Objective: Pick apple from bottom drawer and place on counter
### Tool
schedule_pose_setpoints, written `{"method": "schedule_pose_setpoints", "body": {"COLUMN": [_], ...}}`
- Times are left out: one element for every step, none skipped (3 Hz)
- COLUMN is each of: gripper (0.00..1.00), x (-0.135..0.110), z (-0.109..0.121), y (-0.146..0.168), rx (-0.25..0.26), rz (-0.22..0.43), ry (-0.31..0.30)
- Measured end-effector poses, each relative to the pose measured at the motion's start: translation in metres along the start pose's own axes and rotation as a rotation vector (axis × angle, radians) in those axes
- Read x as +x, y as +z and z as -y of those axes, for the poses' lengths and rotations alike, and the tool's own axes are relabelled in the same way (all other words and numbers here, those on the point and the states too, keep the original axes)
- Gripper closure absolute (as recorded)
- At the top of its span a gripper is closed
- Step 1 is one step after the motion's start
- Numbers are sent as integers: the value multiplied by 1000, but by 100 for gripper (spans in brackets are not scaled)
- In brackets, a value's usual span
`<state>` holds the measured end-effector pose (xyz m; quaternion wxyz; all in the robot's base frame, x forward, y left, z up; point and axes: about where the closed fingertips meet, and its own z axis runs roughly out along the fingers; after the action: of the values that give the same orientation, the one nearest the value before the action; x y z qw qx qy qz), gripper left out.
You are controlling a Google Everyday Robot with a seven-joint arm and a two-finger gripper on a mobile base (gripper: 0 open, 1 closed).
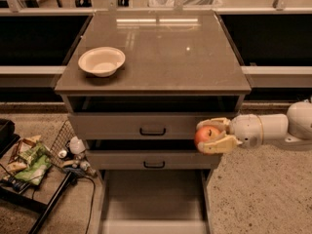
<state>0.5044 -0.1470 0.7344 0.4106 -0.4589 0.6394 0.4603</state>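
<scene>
The red-orange apple is held between the cream fingers of my gripper, in front of the right end of the two upper drawers. The white arm reaches in from the right edge. The bottom drawer is pulled out at the bottom of the view, its flat floor bare. The glossy counter lies above and behind the apple.
A cream bowl sits on the counter's left side. The two upper drawers have black handles. A wire basket with packets and small items stands on the floor at the left. Speckled floor lies to the right under the arm.
</scene>
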Motion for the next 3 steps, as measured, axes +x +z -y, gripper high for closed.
{"method": "schedule_pose_setpoints", "body": {"gripper": [100, 100, 100], "x": [-61, -145, -222], "z": [-20, -3, 39], "y": [1, -8, -26], "rx": [65, 170, 280], "rz": [-24, -29, 22], "ry": [-37, -101, -137]}}
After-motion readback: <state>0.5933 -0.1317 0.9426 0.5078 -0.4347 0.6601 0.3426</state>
